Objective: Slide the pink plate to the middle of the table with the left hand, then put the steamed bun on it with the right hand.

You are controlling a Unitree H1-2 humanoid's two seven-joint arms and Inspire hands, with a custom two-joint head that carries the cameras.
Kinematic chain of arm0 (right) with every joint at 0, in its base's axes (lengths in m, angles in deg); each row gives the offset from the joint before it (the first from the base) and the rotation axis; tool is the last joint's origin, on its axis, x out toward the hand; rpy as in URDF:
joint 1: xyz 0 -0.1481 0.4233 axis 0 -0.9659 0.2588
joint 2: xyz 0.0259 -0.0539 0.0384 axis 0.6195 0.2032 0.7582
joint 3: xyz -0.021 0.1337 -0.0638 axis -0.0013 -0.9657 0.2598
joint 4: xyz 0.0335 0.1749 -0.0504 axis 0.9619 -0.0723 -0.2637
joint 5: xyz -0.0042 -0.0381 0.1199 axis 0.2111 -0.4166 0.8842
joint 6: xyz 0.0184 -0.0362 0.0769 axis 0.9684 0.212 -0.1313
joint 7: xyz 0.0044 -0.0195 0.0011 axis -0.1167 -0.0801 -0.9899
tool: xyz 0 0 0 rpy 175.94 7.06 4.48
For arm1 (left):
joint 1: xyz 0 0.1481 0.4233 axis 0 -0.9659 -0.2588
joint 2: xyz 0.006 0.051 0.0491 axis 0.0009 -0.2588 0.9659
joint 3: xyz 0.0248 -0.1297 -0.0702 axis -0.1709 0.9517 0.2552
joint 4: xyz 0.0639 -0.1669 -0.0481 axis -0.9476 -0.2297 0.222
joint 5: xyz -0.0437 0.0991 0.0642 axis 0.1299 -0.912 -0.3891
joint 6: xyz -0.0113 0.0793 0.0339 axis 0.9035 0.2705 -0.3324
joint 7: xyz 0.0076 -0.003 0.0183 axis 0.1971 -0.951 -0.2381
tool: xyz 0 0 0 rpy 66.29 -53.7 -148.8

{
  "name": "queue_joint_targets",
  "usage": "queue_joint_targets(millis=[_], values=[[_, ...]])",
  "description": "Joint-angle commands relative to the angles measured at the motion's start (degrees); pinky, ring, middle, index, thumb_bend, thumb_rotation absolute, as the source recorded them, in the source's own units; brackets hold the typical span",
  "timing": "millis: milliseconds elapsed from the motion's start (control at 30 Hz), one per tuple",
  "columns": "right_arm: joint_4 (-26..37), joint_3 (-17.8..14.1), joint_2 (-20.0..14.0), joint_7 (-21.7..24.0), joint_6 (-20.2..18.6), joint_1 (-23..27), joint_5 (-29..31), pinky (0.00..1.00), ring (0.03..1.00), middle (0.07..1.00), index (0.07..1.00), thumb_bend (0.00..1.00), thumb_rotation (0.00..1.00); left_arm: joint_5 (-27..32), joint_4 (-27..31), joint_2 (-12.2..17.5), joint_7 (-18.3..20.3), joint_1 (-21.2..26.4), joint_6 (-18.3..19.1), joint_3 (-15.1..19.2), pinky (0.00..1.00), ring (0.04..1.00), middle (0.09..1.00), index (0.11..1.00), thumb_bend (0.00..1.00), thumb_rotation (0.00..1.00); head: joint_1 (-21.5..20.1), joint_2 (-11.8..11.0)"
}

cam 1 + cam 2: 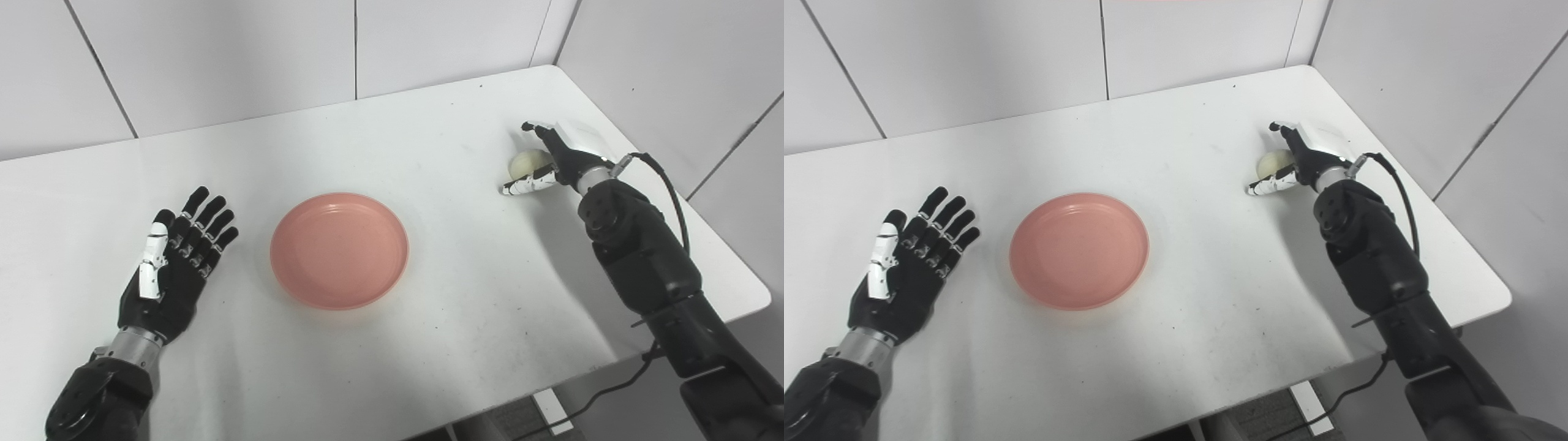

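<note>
The pink plate (340, 248) lies flat near the middle of the white table (429, 318), empty. The left hand (174, 263) rests just left of it, palm up, fingers spread, holding nothing and clear of the rim. The steamed bun (528, 164) sits at the far right, between thumb and fingers of the right hand (547, 160), which cups it; whether the grasp is closed cannot be determined.

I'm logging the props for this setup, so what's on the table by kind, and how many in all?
Pink plate: 1
Steamed bun, between the fingers of the right hand: 1
Total: 2 things on the white table. The left hand lies open beside the plate.
</note>
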Motion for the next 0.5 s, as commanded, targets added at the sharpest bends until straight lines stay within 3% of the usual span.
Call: queue_joint_targets(millis=[0, 467], values=[[0.38, -1.09, -2.35, -0.41, -0.37, 1.75, 0.26, 0.71, 0.870, 0.917, 0.871, 0.82, 0.29, -0.55, -1.80, 0.96, -0.80, -2.14, 2.99, 0.28, 0.96, 0.967, 0.962, 0.957, 0.49, 0.99, 0.02, 0.03], [-8.47, 0.89, -3.71, -4.93, 2.04, 3.96, 2.52, 0.69, 0.820, 0.867, 0.841, 0.81, 0.31, -0.58, -0.82, 0.87, -0.96, -2.45, 3.36, 0.31, 0.96, 0.965, 0.961, 0.955, 0.50, 0.99, 0.25, 0.31]])
